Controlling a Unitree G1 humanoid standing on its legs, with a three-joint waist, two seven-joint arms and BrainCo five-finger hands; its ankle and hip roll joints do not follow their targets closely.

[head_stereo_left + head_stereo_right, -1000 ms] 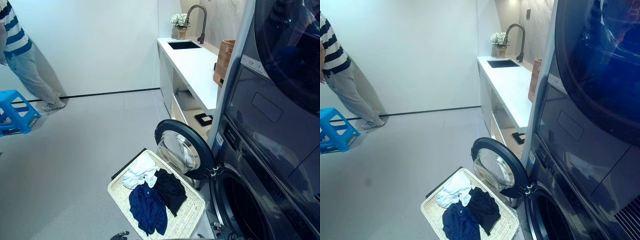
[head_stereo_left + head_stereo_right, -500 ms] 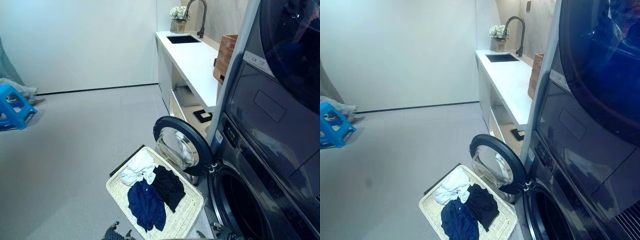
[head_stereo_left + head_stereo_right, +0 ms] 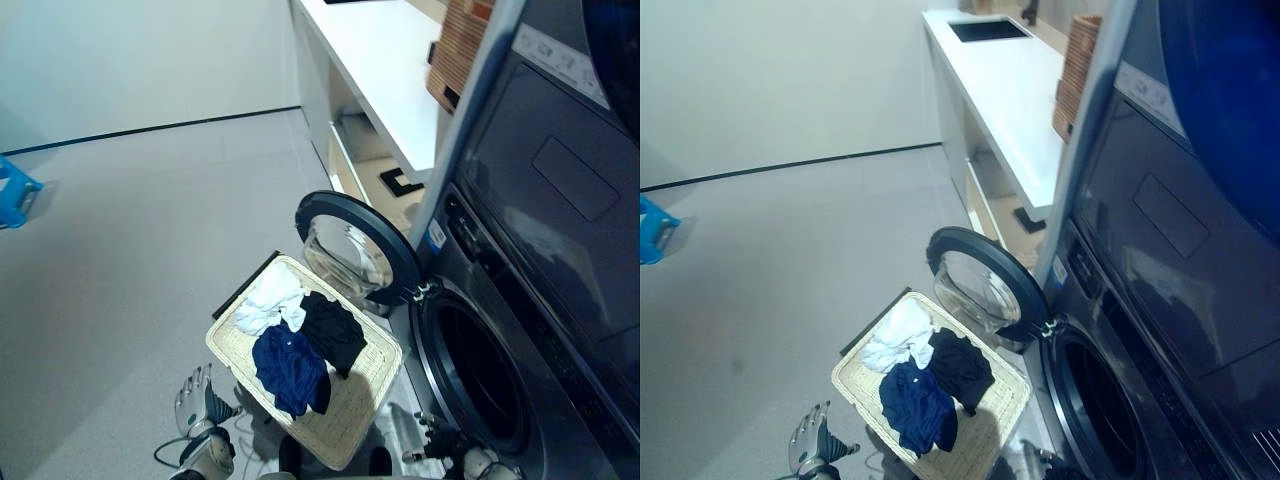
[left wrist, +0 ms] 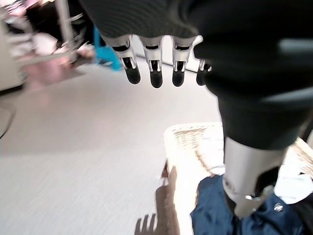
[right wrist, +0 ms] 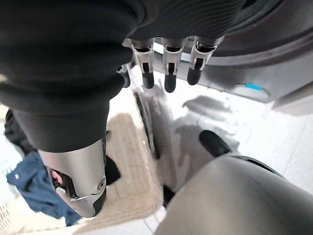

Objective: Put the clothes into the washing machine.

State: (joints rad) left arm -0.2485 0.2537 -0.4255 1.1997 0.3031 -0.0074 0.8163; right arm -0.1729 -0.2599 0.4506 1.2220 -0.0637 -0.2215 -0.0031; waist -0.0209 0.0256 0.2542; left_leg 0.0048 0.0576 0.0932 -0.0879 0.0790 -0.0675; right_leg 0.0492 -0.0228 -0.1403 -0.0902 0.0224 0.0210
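The left hand (image 3: 196, 396), fingers straight and empty, hangs just beside the wicker basket (image 3: 352, 428), and the right hand (image 5: 166, 63), equally relaxed and empty, hangs on the basket's other side, near the washing machine (image 3: 480, 390). All the clothes lie in the basket: a white piece (image 3: 268, 303), a black one (image 3: 335, 332) and a navy one (image 3: 290, 368). By my reading this is the approach, with nothing loaded yet; next a hand must reach into the basket, close on a garment and carry it past the open door (image 3: 352, 250) into the drum.

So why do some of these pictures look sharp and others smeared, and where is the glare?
Left eye view: the basket and clothes are sharp; the washer door glass carries pale reflections. Left wrist view: the fingers are sharp, the room behind them is blurred, and the basket rim is washed out by bright light.
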